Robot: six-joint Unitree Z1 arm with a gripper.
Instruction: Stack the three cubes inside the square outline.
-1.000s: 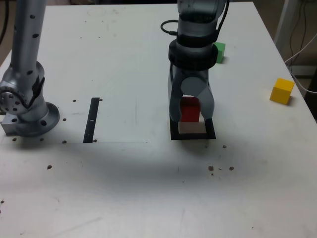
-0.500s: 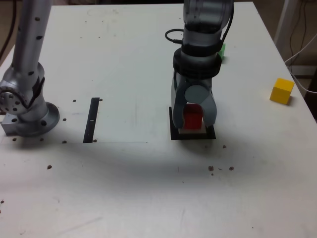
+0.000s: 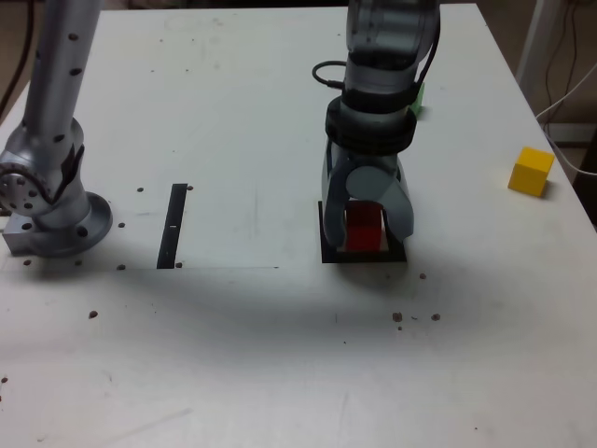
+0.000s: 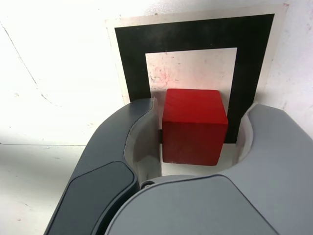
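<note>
The end effector stands slightly open around the red cube, one finger touching, over the square outline.

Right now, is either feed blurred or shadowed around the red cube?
Wrist view: sharp; red cube crisp, slight shade beside the jaws on the square outline. Exterior view: softer, a broad arm shadow across the table, cube partly hidden by the gripper.
</note>
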